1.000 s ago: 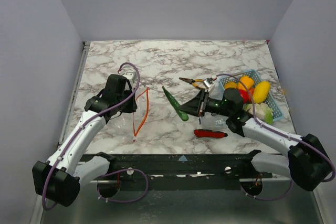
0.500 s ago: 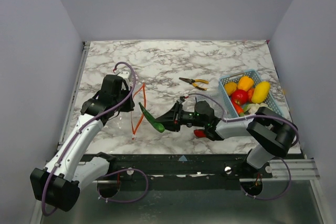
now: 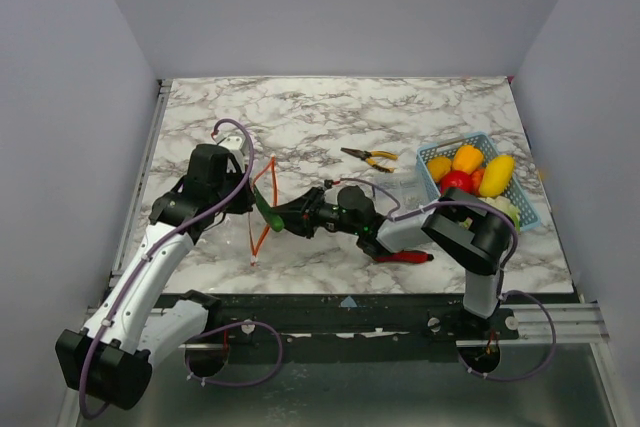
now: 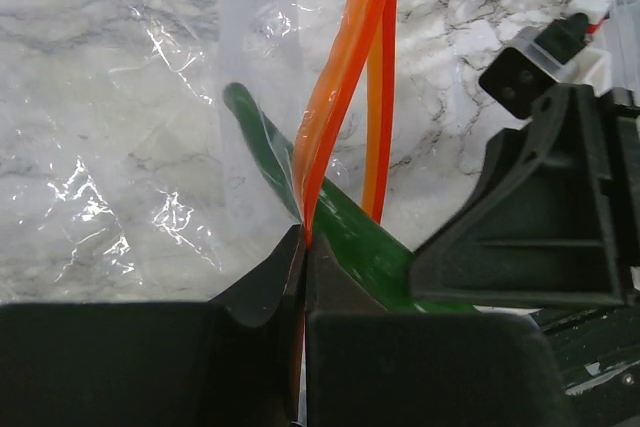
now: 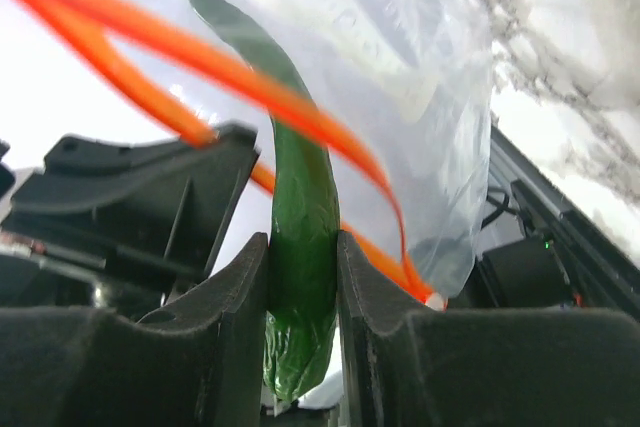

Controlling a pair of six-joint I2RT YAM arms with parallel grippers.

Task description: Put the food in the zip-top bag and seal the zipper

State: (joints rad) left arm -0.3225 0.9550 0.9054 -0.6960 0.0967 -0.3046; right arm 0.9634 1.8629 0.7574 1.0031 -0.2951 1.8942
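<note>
**Green piece enters the bag mouth**

The slim, glossy green piece (image 5: 290,187) slants from back-left to front-right above the surface (image 3: 330,117). Its tapered tip points back-left between the zipper (image 4: 345,77) strips into the clear zip-top bag (image 4: 150,97). The right gripper (image 5: 303,252) pinches its thick end, and the left gripper (image 4: 305,247) pinches the zipper.

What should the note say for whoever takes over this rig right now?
Left gripper: shut on the orange-red zipper strip of the crinkly clear plastic bag, holding the mouth open.
Right gripper: shut on the long green toy vegetable, tip entering the bag mouth.
Other glossy toy food sits in the light blue mesh basket.
Done: none fully bagged. Left: drop the green one in, bag the rest, seal.
</note>
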